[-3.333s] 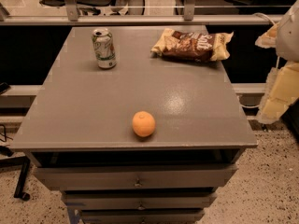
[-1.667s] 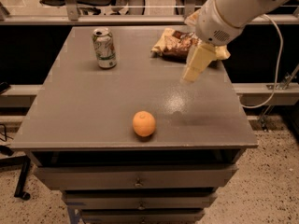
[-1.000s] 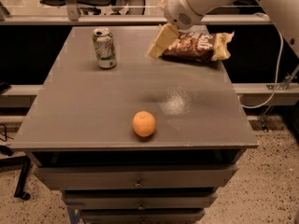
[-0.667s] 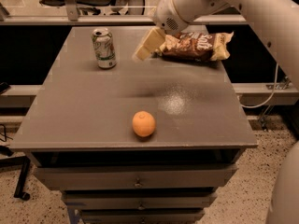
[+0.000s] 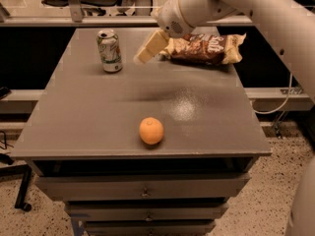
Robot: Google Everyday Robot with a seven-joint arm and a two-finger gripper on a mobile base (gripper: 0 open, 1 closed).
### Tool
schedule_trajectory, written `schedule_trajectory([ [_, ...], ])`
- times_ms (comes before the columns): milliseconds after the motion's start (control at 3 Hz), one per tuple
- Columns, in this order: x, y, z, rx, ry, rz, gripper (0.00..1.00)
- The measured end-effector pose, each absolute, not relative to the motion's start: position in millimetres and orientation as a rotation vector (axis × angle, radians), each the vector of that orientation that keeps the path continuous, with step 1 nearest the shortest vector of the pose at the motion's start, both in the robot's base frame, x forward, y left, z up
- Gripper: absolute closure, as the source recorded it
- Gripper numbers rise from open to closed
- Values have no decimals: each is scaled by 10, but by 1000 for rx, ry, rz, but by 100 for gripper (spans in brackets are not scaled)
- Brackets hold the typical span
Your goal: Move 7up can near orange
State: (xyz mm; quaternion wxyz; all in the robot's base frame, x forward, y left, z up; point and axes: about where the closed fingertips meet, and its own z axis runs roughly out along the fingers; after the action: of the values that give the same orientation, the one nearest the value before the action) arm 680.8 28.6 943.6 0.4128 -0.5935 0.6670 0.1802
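Orange [image 5: 151, 131] sits near the front edge of the table [image 5: 88, 112]. Further back, my gripper [image 5: 146, 53] hovers just right of the 7up can [image 5: 109, 50]. It's open. My worry is that coming in sideways could tip the can or snag the snack bag [image 5: 206, 48].

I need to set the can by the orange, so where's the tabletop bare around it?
Bare table lies left, right and behind the orange, up to the 7up can and snack bag. The back edge is crowded: the gripper hovers between can and bag. In front, little room.
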Motion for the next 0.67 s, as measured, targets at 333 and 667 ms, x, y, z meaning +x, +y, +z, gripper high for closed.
schedule_trajectory([
  [333,6994,629,9389,-1433,1579,530,0],
  [667,7195,941,9292,-1388,1529,611,0],
])
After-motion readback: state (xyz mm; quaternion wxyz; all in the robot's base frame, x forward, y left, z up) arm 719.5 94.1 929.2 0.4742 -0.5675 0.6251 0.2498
